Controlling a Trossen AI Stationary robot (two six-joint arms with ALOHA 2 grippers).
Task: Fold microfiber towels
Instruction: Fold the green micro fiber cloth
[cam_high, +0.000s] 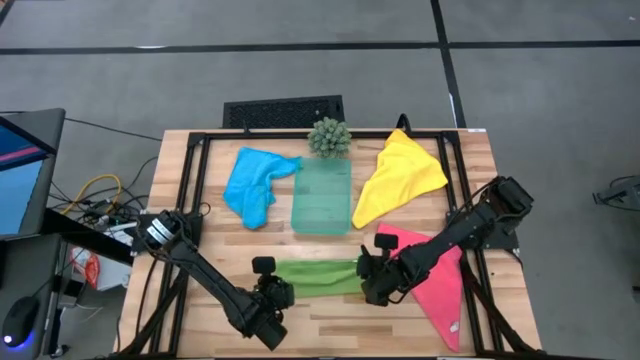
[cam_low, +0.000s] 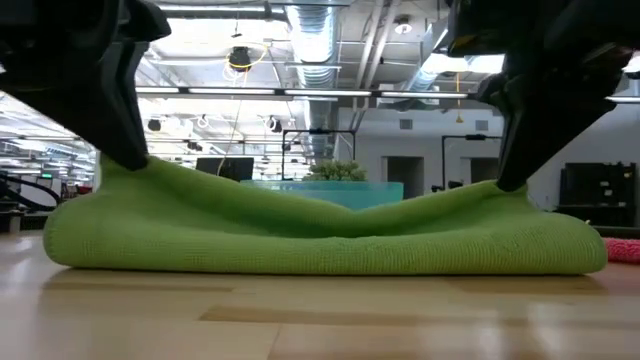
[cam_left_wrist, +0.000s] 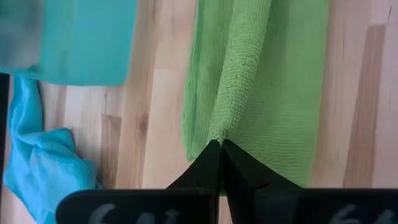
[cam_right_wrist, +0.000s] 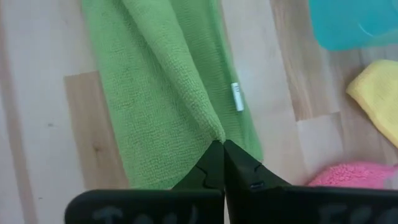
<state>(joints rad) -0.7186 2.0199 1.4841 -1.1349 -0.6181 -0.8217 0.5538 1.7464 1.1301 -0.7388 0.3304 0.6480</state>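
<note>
While both grippers' fingers, left (cam_high: 274, 293) and right (cam_high: 369, 272), pinch the green towel (cam_high: 318, 276) near the worktop's front edge, blue (cam_high: 255, 184), yellow (cam_high: 398, 177) and pink (cam_high: 437, 287) towels lie unfolded.

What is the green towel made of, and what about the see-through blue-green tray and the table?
The green towel looks like soft, fuzzy microfiber cloth: tiny loops show, and it sags and creases. The tray seems to be plastic, since it is translucent teal with a smooth, stiff shape. The table looks like pale wood, with grain and plank seams, under a fairly smooth finish.
</note>
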